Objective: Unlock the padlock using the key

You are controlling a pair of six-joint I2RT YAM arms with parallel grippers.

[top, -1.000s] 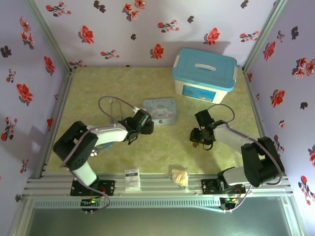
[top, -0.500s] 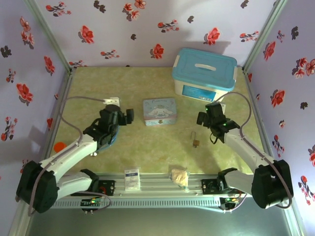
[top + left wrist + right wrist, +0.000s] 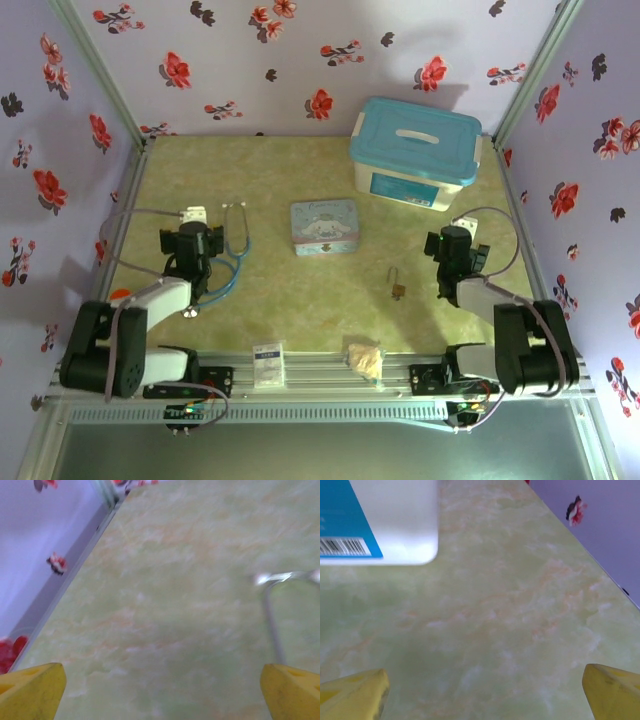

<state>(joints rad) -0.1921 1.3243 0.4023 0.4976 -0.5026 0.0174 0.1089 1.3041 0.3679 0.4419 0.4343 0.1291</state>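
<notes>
The small brass padlock [image 3: 398, 289] lies on the green table between the tin and my right arm, its thin shackle pointing away from me. The key is too small to tell apart from the padlock. My left gripper [image 3: 192, 232] sits drawn back at the left side beside a stethoscope, jaws wide open, its yellow fingertips [image 3: 30, 690] spread over bare table. My right gripper [image 3: 458, 240] sits drawn back to the right of the padlock, apart from it, and its yellow fingertips [image 3: 612, 690] are also spread wide with nothing between them.
A pastel cartoon tin [image 3: 324, 227] stands mid-table, a blue-lidded white box [image 3: 415, 150] [image 3: 380, 520] at the back right. The stethoscope [image 3: 236, 240] [image 3: 272, 610] lies by the left gripper. A tan wad [image 3: 366, 358] and a white card [image 3: 267, 365] rest on the front rail.
Both arms have pulled back from the middle of the table to their own sides. Both grippers have opened. The right gripper has left the padlock lying on the table.
</notes>
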